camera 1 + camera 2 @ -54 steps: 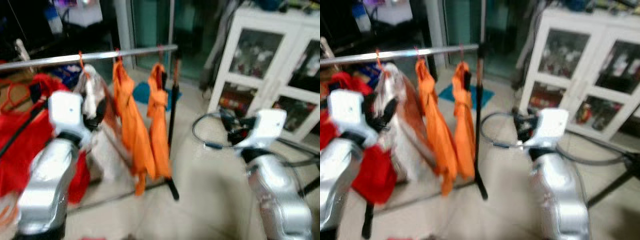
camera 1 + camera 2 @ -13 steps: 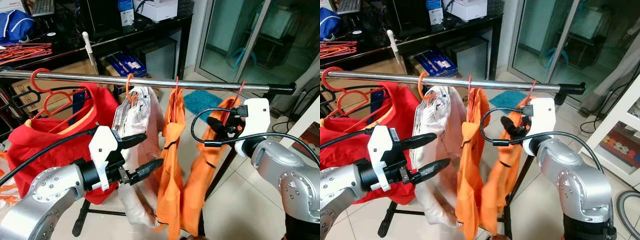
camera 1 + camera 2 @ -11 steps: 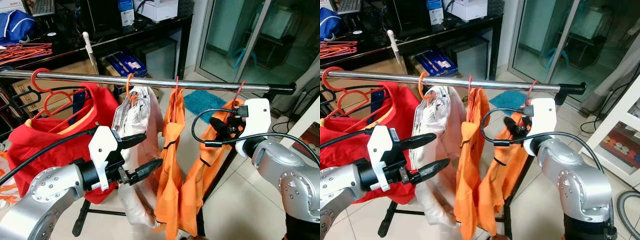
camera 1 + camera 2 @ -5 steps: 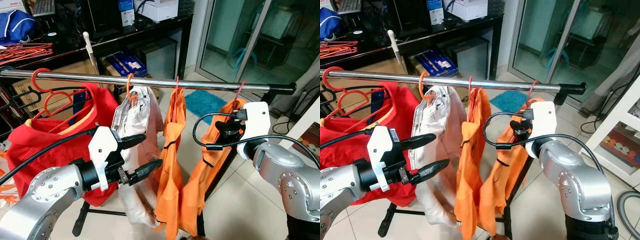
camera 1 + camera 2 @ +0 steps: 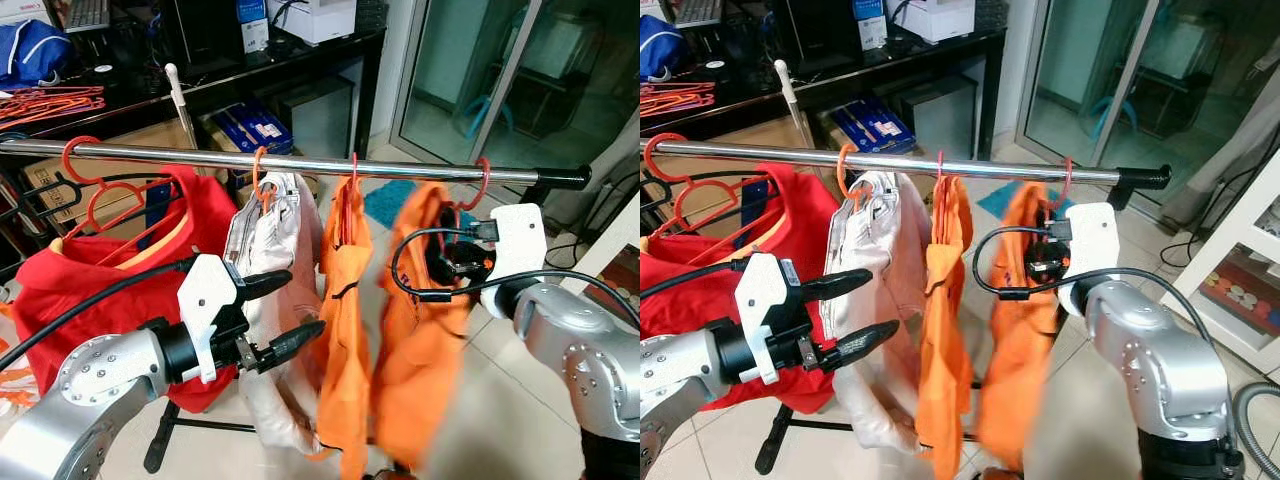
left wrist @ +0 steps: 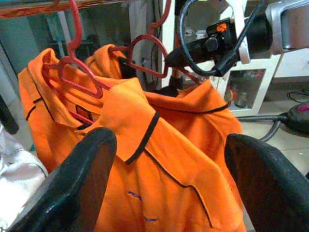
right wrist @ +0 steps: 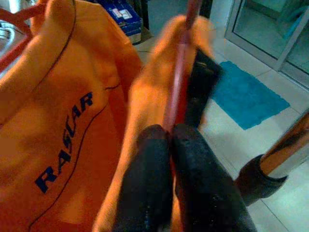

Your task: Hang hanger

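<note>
A chrome rail [image 5: 300,163] crosses in front of me at chest height. The red hanger [image 7: 181,67] carries an orange shirt [image 5: 420,320], blurred with motion, and its hook [image 5: 483,178] sits over the rail near the right end. My right gripper [image 5: 447,262] is shut on the hanger's neck just below the hook; the two fingers [image 7: 152,164] pinch the red stem. My left gripper [image 5: 300,305] hangs open, lower and to the left, in front of a white garment [image 5: 275,230] and pointing at a second orange shirt [image 6: 145,159].
A red shirt [image 5: 110,250] on red hangers fills the rail's left part. Behind the rail stands a black desk [image 5: 250,70] with boxes and loose hangers [image 5: 50,100]. A glass sliding door [image 5: 500,80] and a blue mat [image 5: 385,200] lie beyond. The rack's foot [image 5: 160,440] stands on the tiled floor.
The right-hand orange shirt has swung and turned to face me, now blurred. The hanger's hook has turned and sits rounder over the rail. The left arm has moved.
</note>
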Tool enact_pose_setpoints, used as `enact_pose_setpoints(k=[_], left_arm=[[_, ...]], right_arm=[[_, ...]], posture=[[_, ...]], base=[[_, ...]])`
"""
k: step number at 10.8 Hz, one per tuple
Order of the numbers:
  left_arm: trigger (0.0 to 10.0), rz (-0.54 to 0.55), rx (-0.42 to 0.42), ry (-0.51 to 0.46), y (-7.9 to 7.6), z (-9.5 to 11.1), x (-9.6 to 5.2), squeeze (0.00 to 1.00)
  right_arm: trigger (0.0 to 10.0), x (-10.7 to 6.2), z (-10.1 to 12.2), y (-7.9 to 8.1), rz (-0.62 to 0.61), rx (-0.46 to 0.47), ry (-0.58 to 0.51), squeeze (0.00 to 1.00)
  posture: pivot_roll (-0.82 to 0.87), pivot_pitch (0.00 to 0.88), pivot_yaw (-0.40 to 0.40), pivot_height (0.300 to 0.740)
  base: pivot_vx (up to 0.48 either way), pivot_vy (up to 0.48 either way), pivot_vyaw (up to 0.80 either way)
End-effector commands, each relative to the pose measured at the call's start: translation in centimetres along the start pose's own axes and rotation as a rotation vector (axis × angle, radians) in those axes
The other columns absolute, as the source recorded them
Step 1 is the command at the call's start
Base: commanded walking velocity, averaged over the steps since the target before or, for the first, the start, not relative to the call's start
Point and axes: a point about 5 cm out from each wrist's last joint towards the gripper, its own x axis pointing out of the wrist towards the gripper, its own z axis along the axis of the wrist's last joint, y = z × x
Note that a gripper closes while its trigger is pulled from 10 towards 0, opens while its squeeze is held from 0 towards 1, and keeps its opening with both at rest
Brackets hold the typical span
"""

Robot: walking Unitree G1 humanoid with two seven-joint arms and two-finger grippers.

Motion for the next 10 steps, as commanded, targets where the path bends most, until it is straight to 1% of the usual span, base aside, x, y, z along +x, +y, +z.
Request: enact_pose_setpoints(k=[1,2,3,4,5,6,7,8,10], left_arm=[[10.0,-0.006,0.027,0.005,-0.3,0.3,-0.1,0.00],[10.0,-0.004,0.035,0.013,-0.2,0.3,-0.1,0.00],[10.0,0.015,0.056,0.016,0.3,0.3,-0.1,0.00],[10.0,0.047,0.074,0.014,0.7,0.3,0.0,0.00],[10.0,0.079,0.085,0.009,1.0,0.2,0.1,0.00],[10.0,0.127,0.094,0.007,1.4,0.0,0.3,0.00],[10.0,0.147,0.088,-0.004,1.7,0.1,0.5,0.00],[10.0,0.143,0.089,-0.005,1.6,0.1,0.5,0.00],[10.0,0.134,0.089,-0.015,1.5,0.0,0.7,0.00]], right_arm=[[0.0,0.0,0.3,-0.2,-0.001,-0.009,-0.015,0.00],[0.0,-0.2,0.5,-0.4,-0.005,-0.036,-0.030,0.00],[0.0,-0.4,1.2,-0.4,0.003,-0.059,-0.093,0.00],[0.0,-0.8,1.8,-0.2,0.022,-0.064,-0.156,0.00],[0.0,-1.3,2.3,0.1,0.038,-0.079,-0.220,0.00],[0.0,-2.5,2.6,0.7,0.072,-0.122,-0.308,0.00],[0.0,-3.5,2.3,0.6,0.064,-0.121,-0.345,0.00],[0.0,-4.2,1.7,0.4,0.046,-0.134,-0.362,0.00],[0.0,-4.7,1.0,0.2,0.031,-0.118,-0.371,0.00]], posture=[[-0.09,0.000,0.011,0.740],[-0.09,0.000,0.016,0.740],[-0.10,0.000,0.027,0.740],[-0.11,0.000,0.033,0.740],[-0.11,0.000,0.034,0.740],[-0.12,0.000,0.041,0.740],[-0.13,0.000,0.047,0.740],[-0.13,0.000,0.052,0.740],[-0.14,0.000,0.059,0.740]], base=[[0.000,0.000,0.00],[0.000,0.000,0.00],[0.000,0.000,0.00],[0.000,0.000,0.00],[0.000,0.000,0.00],[0.000,0.000,0.00],[0.000,0.000,0.00],[0.000,0.000,0.00],[0.000,0.000,0.00]])
